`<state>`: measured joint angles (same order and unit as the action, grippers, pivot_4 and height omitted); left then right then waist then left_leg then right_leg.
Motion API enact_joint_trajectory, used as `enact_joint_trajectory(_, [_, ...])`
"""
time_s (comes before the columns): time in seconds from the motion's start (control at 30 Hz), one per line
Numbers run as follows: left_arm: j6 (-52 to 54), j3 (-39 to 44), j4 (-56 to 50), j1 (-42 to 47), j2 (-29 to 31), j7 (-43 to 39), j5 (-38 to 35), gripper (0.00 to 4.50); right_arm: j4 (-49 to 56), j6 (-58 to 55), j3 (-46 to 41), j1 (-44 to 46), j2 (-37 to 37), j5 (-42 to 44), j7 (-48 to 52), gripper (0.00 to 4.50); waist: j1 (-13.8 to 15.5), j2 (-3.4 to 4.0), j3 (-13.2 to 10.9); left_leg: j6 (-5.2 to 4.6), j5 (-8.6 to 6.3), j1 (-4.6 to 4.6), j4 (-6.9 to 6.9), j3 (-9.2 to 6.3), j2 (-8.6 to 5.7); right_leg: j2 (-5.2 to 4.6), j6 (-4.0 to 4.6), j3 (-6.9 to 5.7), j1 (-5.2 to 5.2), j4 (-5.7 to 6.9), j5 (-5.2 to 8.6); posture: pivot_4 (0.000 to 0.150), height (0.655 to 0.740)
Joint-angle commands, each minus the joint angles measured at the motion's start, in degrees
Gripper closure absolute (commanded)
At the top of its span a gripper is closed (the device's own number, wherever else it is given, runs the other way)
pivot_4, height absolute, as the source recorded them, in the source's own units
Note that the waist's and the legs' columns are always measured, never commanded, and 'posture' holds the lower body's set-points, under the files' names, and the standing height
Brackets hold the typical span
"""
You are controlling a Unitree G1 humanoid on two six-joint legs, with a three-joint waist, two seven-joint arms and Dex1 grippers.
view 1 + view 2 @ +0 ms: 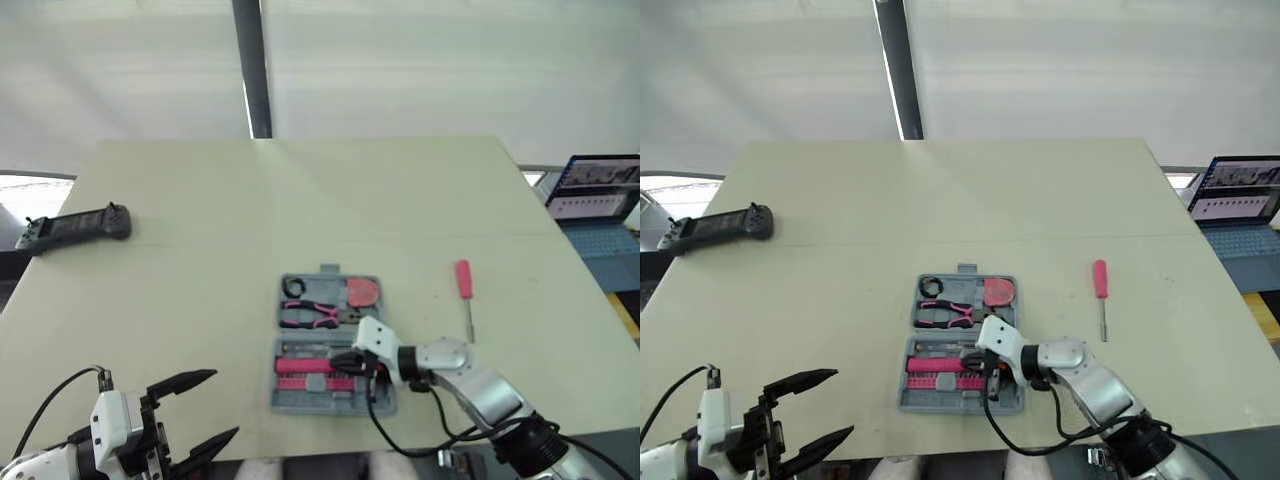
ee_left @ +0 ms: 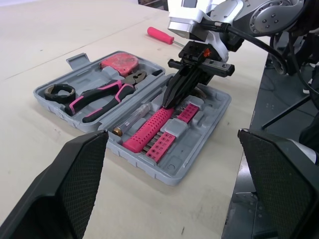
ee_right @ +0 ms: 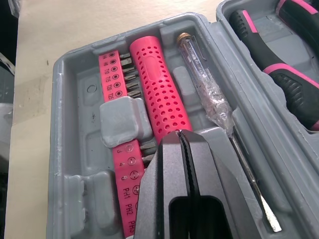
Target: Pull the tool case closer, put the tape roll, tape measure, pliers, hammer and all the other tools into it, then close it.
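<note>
Case: the tool case (image 1: 345, 402) lay open on the table (image 1: 200, 180), at its near middle, lid half on the far side.
Far half: tape roll (image 1: 293, 288) at left, pliers (image 1: 310, 316) across the middle, tape measure (image 1: 364, 292) at right.
Near half: pink bit strip (image 3: 110, 69), perforated pink handle (image 3: 159, 84) and clear tester (image 3: 202, 84) lay side by side.
Right gripper (image 2: 168, 99): fingers pressed together, tips over the pink handle's right end.
Left gripper (image 1: 222, 403): fingers spread wide, holding nothing, near left of the case and apart from it.
Screwdriver (image 1: 464, 280): red-handled, on the table right of the case.
Controller (image 1: 75, 228): black, at the table's far left edge.
Laptop (image 1: 595, 190): beyond the table's right edge.
</note>
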<state>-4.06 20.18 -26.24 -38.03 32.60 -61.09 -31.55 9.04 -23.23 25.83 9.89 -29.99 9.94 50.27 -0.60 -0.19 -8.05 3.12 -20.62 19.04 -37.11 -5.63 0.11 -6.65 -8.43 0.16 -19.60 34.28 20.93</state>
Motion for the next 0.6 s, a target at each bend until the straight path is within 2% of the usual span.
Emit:
enact_joint_trajectory(0.03, [3.17, -0.40, -0.75, 0.99, 1.03, 1.25, -1.28, 0.00, 0.82, -6.16, -0.27, -3.65, -1.96, -0.27, -0.60, 4.46, 0.47, 0.13, -0.11, 0.00, 0.00, 0.04, -0.01, -0.01, -0.02, -0.01, -0.01, 0.00, -0.02, -0.03, 0.00, 0.150, 0.7400])
enact_joint_trajectory(0.13, [6.39, -1.82, -2.12, 2.34, 1.79, 2.58, -0.62, 0.00, 8.22, -8.66, -4.65, -4.19, -2.08, 2.99, -1.32, 4.46, 0.68, 0.20, -0.31, -0.05, -0.03, 0.16, -0.02, -0.07, -0.11, -0.06, -0.02, 0.02, -0.04, -0.16, -0.01, 0.150, 0.7400])
enact_joint_trajectory(0.23, [8.89, -2.68, -4.36, 3.59, 2.04, 4.82, -0.70, 0.00, 17.77, -14.47, -11.23, -4.42, -2.73, 9.13, -2.05, 4.46, 0.60, 0.66, -0.97, -0.09, -0.06, 0.27, 0.01, -0.12, -0.16, -0.10, -0.05, 0.10, -0.15, -0.24, -0.03, 0.150, 0.7400])
enact_joint_trajectory(0.37, [10.75, -2.43, -6.29, 3.69, 2.05, 6.13, -1.32, 0.00, 26.50, -20.49, -19.93, -6.46, -5.35, 15.97, -2.30, 4.46, 0.37, 0.75, -1.19, -0.08, -0.05, 0.82, -0.02, -0.05, -0.11, -0.08, -0.22, 0.11, -0.83, -0.12, -0.12, 0.150, 0.7400])
enact_joint_trajectory(0.5, [10.54, -1.76, -5.77, 3.40, 1.63, 6.62, -0.70, 0.00, 29.87, -21.67, -29.76, -14.50, -11.91, 18.94, 0.00, 4.46, 1.00, 0.73, -1.23, -0.05, -0.04, 1.15, -0.07, -0.03, -0.11, -0.03, -0.23, -0.07, -1.07, -0.02, -0.12, 0.150, 0.7400])
enact_joint_trajectory(0.6, [10.15, -1.65, -4.43, 2.86, 1.40, 6.53, 0.04, 0.00, 29.00, -19.74, -33.74, -20.03, -15.19, 18.67, 0.91, 4.46, 1.37, 0.66, -1.28, -0.07, -0.04, 1.16, -0.14, 0.04, -0.16, -0.03, -0.23, -0.06, -1.01, -0.11, -0.12, 0.150, 0.7400])
